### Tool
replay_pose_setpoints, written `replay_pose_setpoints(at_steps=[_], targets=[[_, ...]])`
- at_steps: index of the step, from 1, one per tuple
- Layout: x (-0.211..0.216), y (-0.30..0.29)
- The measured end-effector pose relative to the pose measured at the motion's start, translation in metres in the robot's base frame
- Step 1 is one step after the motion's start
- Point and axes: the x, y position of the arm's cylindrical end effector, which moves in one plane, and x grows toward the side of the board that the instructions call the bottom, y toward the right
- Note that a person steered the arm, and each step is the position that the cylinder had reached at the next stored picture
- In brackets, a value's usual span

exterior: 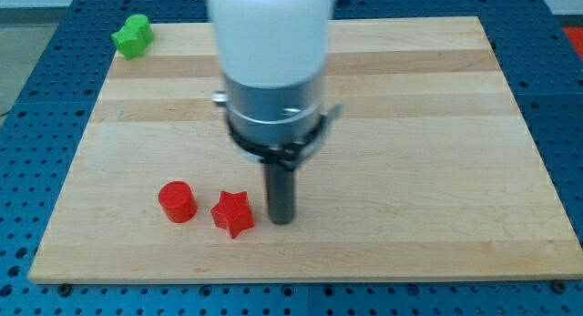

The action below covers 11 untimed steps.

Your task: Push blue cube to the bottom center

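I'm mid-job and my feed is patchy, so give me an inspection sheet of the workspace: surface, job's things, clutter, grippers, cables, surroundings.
Surface: wooden board, flat, light planks.
Job's things: blue cube not seen; it may be hidden behind the arm.
Clutter: red cylinder and red star near the view's bottom, left of centre; green block at the board's top-left corner.
Grippers: none; my tip sits just right of the red star, apart from it.
Cables: nothing seen.
Surroundings: blue perforated table around the board.
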Motion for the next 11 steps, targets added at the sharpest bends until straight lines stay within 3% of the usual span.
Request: replay_pose_setpoints(at_steps=[2,3,5,6,8,9,10,11], targets=[[-0.013,-0.088],[-0.02,-0.048],[-0.086,-0.074],[-0.129,-0.063],[-0.14,0.043],[-0.146,0.057],[-0.18,0.061],[-0.177,0.094]])
